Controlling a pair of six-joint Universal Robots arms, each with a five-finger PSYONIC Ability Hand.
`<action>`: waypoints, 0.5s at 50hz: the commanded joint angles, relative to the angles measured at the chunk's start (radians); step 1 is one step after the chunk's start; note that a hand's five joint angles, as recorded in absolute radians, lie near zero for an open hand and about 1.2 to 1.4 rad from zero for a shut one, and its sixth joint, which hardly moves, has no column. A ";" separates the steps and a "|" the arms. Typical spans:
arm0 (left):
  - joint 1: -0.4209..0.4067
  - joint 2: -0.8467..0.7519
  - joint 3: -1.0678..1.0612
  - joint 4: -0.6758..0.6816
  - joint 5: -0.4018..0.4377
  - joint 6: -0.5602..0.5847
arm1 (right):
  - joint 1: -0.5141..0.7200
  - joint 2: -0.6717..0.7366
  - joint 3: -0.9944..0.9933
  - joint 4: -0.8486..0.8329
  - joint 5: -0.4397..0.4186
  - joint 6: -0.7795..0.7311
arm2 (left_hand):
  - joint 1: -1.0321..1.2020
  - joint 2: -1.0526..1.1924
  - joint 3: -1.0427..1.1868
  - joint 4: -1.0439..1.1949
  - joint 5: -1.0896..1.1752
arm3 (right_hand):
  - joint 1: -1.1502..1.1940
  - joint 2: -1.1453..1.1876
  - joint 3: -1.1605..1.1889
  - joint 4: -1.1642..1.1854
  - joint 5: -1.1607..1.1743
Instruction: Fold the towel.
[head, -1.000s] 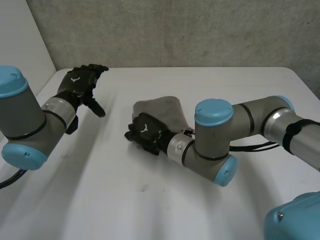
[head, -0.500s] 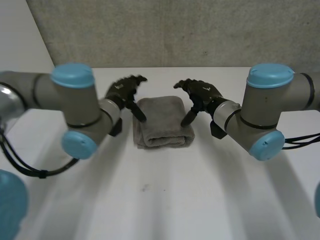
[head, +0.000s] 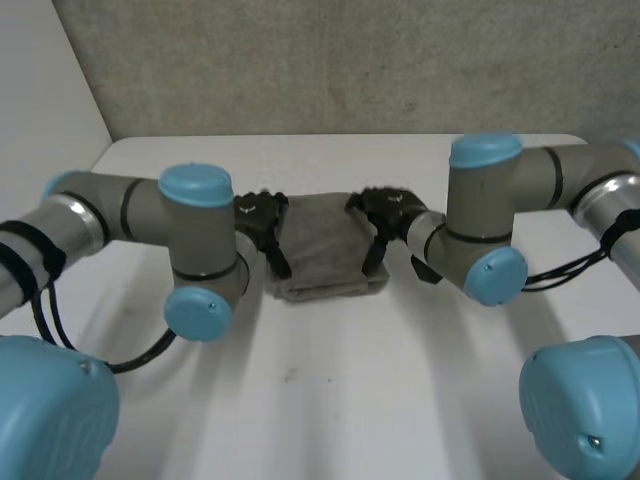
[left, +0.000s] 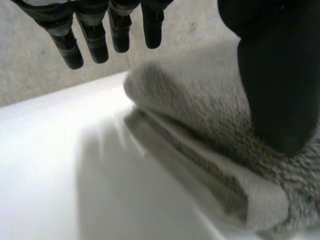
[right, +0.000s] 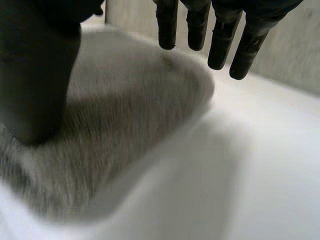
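The grey towel (head: 322, 248) lies folded into a thick small rectangle in the middle of the white table (head: 330, 400). My left hand (head: 258, 212) is at its left edge and my right hand (head: 392, 208) at its right edge, both open. In the left wrist view the straight fingers (left: 95, 30) hang above the table beside the towel (left: 200, 130), while the thumb (left: 277, 75) comes down onto its top layer. In the right wrist view the fingers (right: 215, 30) hover past the towel's (right: 125, 115) far corner and the thumb (right: 35, 65) rests on the cloth.
A grey wall (head: 330, 60) stands behind the table's far edge. Both forearms and elbows reach in over the table on either side of the towel. Bare table lies in front of the towel.
A second ago the right hand was curled on the towel and the left hand was far off to the left. Both hands now flank the flat folded towel, lower and closer than half a second ago.
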 joint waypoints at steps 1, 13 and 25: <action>0.003 0.164 0.005 -0.053 0.006 -0.007 | -0.009 -0.193 0.008 -0.015 0.018 0.008 | 0.003 0.004 0.004 0.004 -0.011 | -0.056 -0.073 -0.068 -0.086 -0.060; 0.150 0.551 -0.144 -0.165 0.018 -0.004 | -0.096 -0.518 0.206 0.026 0.297 -0.044 | -0.011 -0.011 -0.011 -0.011 -0.026 | -0.056 -0.073 -0.068 -0.086 -0.060; 0.151 0.764 -0.506 -0.022 0.079 -0.001 | -0.095 -0.829 0.774 -0.250 0.257 -0.124 | -0.011 -0.011 -0.011 -0.011 -0.026 | -0.056 -0.073 -0.068 -0.086 -0.060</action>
